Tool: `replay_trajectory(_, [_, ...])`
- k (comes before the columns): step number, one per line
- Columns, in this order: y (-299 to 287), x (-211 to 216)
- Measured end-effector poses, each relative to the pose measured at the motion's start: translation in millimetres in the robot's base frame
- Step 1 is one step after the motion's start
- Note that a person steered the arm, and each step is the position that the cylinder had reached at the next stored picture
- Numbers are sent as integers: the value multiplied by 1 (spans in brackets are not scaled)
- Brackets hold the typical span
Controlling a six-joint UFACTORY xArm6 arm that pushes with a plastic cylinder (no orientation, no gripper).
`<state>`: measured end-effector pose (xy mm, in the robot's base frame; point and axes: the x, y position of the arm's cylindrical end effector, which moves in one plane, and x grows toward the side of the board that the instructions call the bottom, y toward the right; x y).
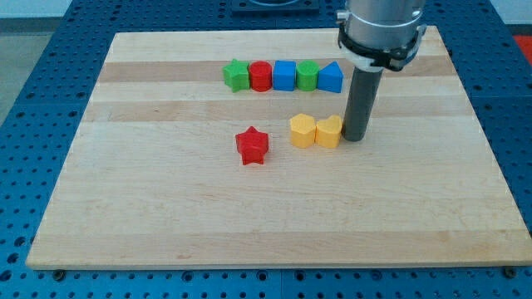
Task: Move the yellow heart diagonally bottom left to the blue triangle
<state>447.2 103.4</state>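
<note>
No jaws are fitted here, so nothing can be spread, pressed together or pinched; contact is made only by my tip (355, 138), the lower end of a dark rod. It is seen resting on the tabletop (166, 216) just at the view's right of the yellow heart (330, 131), touching it or very nearly so; which of the two cannot be told.

The yellow heart lies a little to the view's right of the board's centre, pressed against a yellow hexagon-like block (302, 130) on its left. The blue triangle (330, 77) is placed almost straight above the heart, at the right end of a row near the view's top.

The heart appears to be only slightly right of where it is wanted, so a short, gentle push toward the view's left is judged best. Since the yellow neighbour will likely be shoved along too, the stroke should be kept slow and stopped early.

The row is made up of a green star (237, 75), a red cylinder (261, 75), a blue cube (284, 75), a green cylinder and the blue triangle. A red star (252, 145) sits apart, lower left.
</note>
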Motion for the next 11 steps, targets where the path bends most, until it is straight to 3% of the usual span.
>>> replay_trajectory(3, [-34,10])
replay_trajectory(6, [-37,-27])
replay_trajectory(11, [-68,-30])
